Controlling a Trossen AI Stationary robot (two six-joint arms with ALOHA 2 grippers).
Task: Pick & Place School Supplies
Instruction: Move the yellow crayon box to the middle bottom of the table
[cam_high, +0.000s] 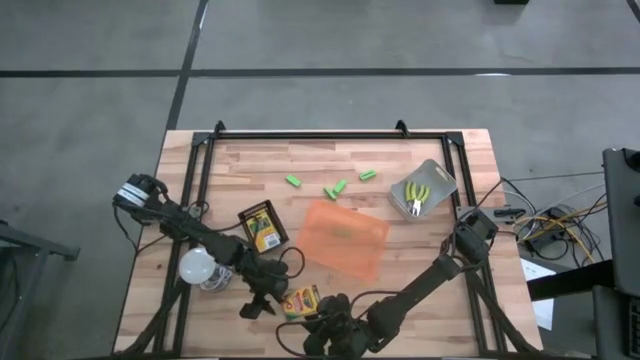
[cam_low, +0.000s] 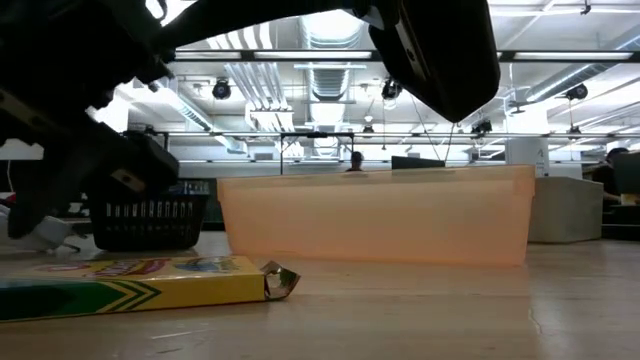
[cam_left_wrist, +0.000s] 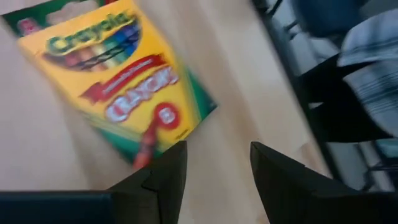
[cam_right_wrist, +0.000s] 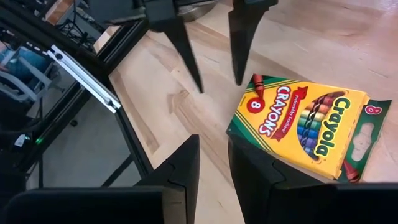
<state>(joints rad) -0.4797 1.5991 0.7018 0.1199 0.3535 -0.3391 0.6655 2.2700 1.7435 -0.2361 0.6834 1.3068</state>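
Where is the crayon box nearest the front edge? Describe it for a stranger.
From the orange tray at the table's middle, go toward the front edge. The crayon box lies flat there between the left gripper and the right gripper. Unlike the darker-faced second crayon box left of the tray, it shows a bright yellow front.

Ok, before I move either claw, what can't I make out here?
- Orange tray, low view: translucent wall hides any contents.
- Green blocks, high view: too small to tell the shape.
- Grey tray tools, high view: too small to count.
- Second crayon box, high view: label unreadable.
- Near crayon box, left wrist: blurred.
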